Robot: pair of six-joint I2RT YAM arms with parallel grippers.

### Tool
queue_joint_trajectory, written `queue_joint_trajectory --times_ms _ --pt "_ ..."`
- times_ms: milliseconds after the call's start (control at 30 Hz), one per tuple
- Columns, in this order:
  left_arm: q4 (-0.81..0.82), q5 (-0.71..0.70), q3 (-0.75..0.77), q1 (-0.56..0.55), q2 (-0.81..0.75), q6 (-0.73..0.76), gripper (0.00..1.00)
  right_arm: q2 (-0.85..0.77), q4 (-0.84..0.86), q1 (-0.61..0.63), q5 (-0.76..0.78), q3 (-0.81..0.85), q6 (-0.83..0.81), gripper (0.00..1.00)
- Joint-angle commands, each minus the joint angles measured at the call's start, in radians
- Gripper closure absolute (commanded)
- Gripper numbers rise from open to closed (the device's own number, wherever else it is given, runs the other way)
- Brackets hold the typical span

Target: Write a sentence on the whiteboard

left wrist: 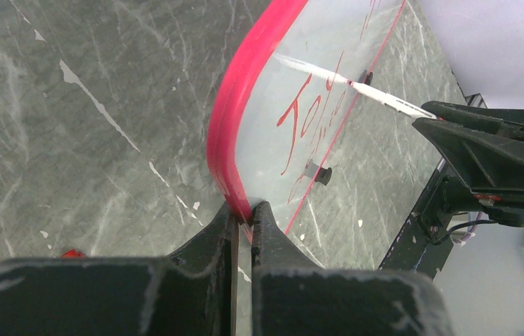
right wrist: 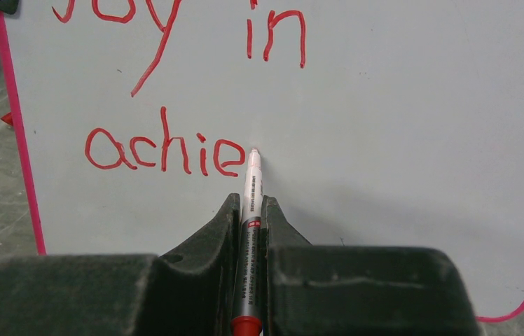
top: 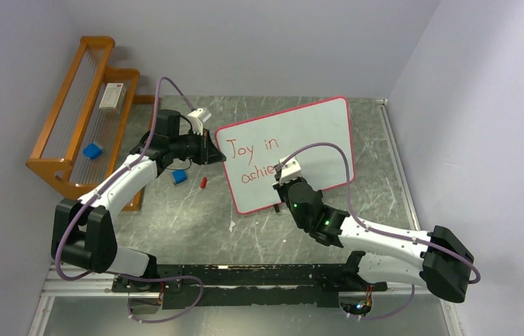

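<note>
Right wrist view, closest to the action: the right gripper [right wrist: 249,206] is clamping hard on a marker [right wrist: 253,175]. The pale barrel is running up between the two black fingers, with a red end showing at the bottom of the shot. The marker's white tip is sitting on the whiteboard [right wrist: 399,140], as far as I can tell touching it, just right of the last "e". Red handwriting is spelling "Joy in" on the upper line and "achie" below it, and the tip is parked at the end of that second line.

From the top camera, both arm bases are sitting at the near edge of the dark marbled table [top: 196,224]. The right arm is reaching in from the right and the left arm is bending in from the left. The whiteboard is sitting mid-table, turned a little out of square, with its pink-red border running all round. It is propped up, not lying flat.

On the left wrist camera, the left gripper [left wrist: 245,218] is pinching the board's red rim at its left edge. The jaws are closed on the rim, which is curving up and away from the fingertips.

Just left of the board, a small red piece [top: 204,182] and a blue block [top: 179,177] are lying on the table near each other, clear of the board.

Farthest back, an orange wooden rack [top: 70,140] is standing along the left wall. A blue block [top: 92,150] and a white box [top: 111,96] are resting on it.
</note>
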Motion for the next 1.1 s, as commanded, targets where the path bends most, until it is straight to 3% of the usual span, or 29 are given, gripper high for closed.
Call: queue_joint_trajectory --times_ms 0,733,1067 --pt "-0.033 -0.114 -0.007 0.014 0.025 0.069 0.95 0.010 0.045 -0.012 -0.004 -0.005 0.001 1.00" --pt "-0.025 -0.117 -0.011 0.014 0.019 0.062 0.95 -0.040 -0.127 -0.019 0.024 -0.009 0.101 1.00" --pt "-0.025 -0.115 -0.012 0.014 0.022 0.063 0.95 -0.041 -0.111 -0.020 0.033 -0.016 0.099 1.00"
